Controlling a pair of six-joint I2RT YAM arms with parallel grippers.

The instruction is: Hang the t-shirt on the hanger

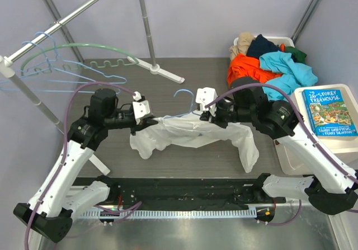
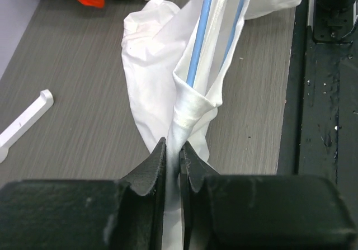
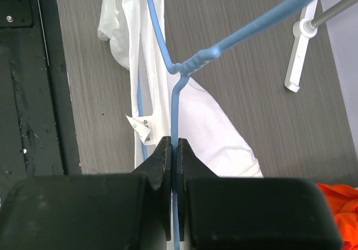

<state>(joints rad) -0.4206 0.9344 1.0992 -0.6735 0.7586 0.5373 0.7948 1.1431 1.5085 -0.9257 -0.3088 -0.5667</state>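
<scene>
The white t-shirt [image 1: 190, 133] hangs in a sagging band between my two grippers above the grey table. A thin light-blue hanger [image 1: 185, 94] runs through it, hook sticking up near the right gripper. My left gripper [image 1: 146, 121] is shut on a bunched fold of the t-shirt [image 2: 151, 65]; the hanger wire [image 2: 198, 48] lies inside the cloth just beyond the jaws of the left gripper [image 2: 173, 152]. My right gripper [image 3: 174, 146] is shut on the hanger [image 3: 184, 71] below its twisted neck, with the t-shirt [image 3: 212, 127] and its label [image 3: 140, 128] draped underneath.
A clothes rail [image 1: 67, 18] at back left carries several blue hangers [image 1: 50, 71] and a pale-green one [image 1: 89, 48]; its white foot [image 1: 159, 69] rests on the table. At back right a bin holds orange [image 1: 246, 68] and turquoise [image 1: 285, 65] garments. A book [image 1: 329, 112] lies on a white box.
</scene>
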